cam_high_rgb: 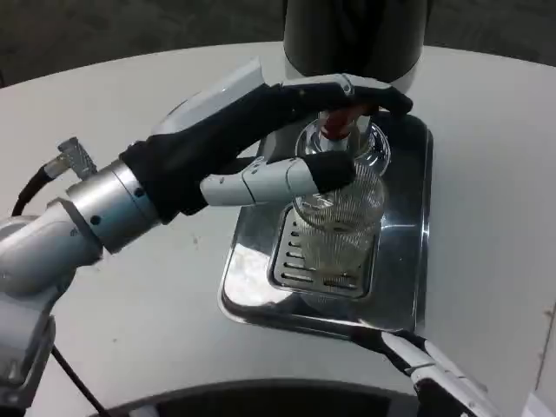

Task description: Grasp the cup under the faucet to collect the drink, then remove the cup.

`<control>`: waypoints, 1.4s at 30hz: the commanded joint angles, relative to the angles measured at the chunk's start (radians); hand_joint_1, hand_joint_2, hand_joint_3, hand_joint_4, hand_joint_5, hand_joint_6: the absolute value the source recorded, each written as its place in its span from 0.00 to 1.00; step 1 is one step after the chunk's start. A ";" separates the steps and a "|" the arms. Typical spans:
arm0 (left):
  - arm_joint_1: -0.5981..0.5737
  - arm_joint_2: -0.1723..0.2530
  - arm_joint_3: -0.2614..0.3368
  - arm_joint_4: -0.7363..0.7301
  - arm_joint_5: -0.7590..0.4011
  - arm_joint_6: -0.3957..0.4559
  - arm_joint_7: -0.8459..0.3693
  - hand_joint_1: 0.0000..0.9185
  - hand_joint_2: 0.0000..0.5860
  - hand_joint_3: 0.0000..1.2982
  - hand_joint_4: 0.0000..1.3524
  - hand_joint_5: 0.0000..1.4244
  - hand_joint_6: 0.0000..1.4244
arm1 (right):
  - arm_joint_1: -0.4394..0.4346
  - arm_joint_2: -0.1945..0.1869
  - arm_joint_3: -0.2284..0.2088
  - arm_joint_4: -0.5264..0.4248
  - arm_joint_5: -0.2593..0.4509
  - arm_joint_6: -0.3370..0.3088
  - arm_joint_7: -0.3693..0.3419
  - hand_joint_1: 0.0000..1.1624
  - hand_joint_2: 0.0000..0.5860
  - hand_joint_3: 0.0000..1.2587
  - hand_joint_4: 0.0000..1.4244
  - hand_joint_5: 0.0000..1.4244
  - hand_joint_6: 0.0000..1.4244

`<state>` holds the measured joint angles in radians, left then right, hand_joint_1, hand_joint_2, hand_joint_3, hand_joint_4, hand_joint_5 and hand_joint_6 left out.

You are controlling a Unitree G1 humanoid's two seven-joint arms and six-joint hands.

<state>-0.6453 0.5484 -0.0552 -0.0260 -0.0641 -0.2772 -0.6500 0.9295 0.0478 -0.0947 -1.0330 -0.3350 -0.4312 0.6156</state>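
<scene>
Clear cup (340, 228) below left robot hand (261, 143)

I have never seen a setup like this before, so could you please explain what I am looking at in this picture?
This is a humanoid robot's own view, from a camera on its head or chest, looking down at a white table. The silver forearm from the left ends in its left hand, with a white back and black and white fingers. That hand is above a clear ribbed cup, which stands on the slotted grate of a shiny metal drip tray. Above the cup is a dispenser with a red-tipped faucet. I cannot tell whether any drink is flowing. At the bottom right, a part of the right hand shows, holding nothing visible.
</scene>
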 commanded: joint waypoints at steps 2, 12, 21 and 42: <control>0.046 0.025 -0.034 0.008 0.044 -0.003 -0.032 0.00 0.14 0.24 0.12 0.14 0.04 | 0.003 0.005 0.009 -0.014 -0.014 0.006 -0.005 0.63 0.86 0.08 0.05 0.00 0.00; 0.054 0.027 -0.039 0.005 0.048 -0.005 -0.023 0.00 0.14 0.24 0.12 0.14 0.04 | -0.006 0.019 0.019 -0.014 -0.022 0.004 -0.010 0.63 0.86 0.08 0.05 0.00 0.00; 0.059 0.033 -0.041 0.002 0.051 -0.010 -0.023 0.00 0.14 0.25 0.12 0.15 0.04 | -0.022 0.031 0.037 -0.014 -0.043 0.024 -0.013 0.63 0.86 0.09 0.05 0.00 0.00; 0.050 0.040 -0.048 0.012 0.075 -0.041 -0.021 0.00 0.14 0.26 0.13 0.15 0.03 | -0.106 0.018 0.015 -0.014 -0.054 0.180 -0.008 0.77 0.69 0.08 0.05 0.00 0.00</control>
<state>-0.6367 0.5660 -0.0655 -0.0294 -0.0274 -0.3222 -0.6268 0.8531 0.0664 -0.0653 -1.0340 -0.4020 -0.2948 0.6083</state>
